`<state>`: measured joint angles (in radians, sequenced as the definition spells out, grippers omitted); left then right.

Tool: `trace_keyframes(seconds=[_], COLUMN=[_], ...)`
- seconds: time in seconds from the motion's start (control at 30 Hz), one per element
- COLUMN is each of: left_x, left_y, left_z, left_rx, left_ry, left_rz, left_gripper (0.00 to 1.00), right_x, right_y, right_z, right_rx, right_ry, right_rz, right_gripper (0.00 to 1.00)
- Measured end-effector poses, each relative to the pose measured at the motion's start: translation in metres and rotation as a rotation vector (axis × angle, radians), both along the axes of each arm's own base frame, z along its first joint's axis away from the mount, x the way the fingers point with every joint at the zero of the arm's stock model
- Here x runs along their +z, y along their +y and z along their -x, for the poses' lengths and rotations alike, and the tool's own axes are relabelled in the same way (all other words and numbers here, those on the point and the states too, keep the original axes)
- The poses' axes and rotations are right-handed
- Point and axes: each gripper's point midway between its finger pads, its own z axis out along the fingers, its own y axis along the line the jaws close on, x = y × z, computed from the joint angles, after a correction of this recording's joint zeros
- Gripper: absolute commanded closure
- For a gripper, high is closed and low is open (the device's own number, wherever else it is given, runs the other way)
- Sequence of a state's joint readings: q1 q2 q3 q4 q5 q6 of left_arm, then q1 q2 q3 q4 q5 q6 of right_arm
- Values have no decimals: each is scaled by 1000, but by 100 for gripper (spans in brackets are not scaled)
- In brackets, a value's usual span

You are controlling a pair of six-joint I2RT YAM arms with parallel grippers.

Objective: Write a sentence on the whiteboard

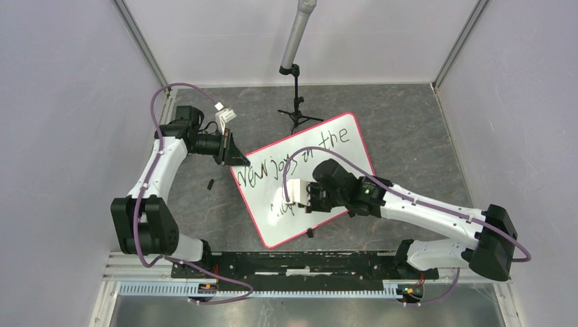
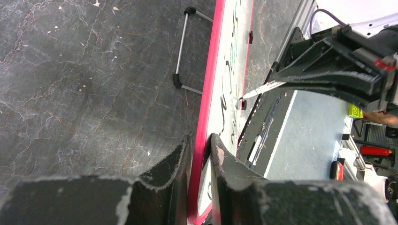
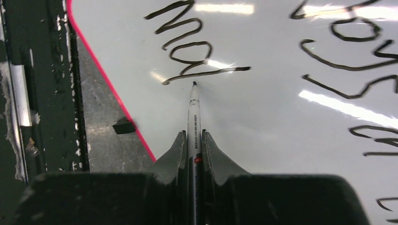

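Observation:
The whiteboard [image 1: 341, 146] lies tilted on the dark floor, white with a pink-red rim [image 2: 211, 70]. The sentence [image 1: 300, 160] runs across it in black strokes, and its second line [image 3: 187, 47] sits near the lower left. My left gripper [image 1: 238, 158] is shut on the board's upper-left edge, the rim between its fingers [image 2: 201, 140]. My right gripper [image 1: 300, 194] hovers over the board's lower part, shut on a thin marker [image 3: 194, 117] between its fingers [image 3: 194, 136]. The marker's tip sits on the board just under the last written stroke.
A black tripod stand [image 1: 296, 102] with a grey pole stands just behind the board's far edge. A small black piece [image 1: 210, 184] lies on the floor left of the board, and a black clip [image 1: 309, 234] sits at its near edge. The black base rail [image 1: 300, 262] runs along the front.

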<state>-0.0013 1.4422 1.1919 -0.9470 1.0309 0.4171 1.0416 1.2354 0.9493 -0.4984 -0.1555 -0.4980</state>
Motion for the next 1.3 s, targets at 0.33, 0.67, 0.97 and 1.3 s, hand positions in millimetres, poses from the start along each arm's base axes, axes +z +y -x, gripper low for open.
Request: trace_keyframes(seconds=[0.33,0.67,0.97,1.3], left_x=[0,0,0,0], left_y=[0,0,0,0], left_z=[0,0,0,0], left_rx=[2,3,3,3], left_ry=[4,5,4,4], left_rz=[1,1,1,0], left_gripper=[98,98,98,97], right_x=[15,8,2,-7], right_y=[-3,2,7,0], right_z=[-21,-14,-6,-1], right_rx=[-89,-53,-22,-9], right_ry=[-31,4,13,18], right_rz=[-43,-38,-22,1], right_gripper=[100,100,100,100])
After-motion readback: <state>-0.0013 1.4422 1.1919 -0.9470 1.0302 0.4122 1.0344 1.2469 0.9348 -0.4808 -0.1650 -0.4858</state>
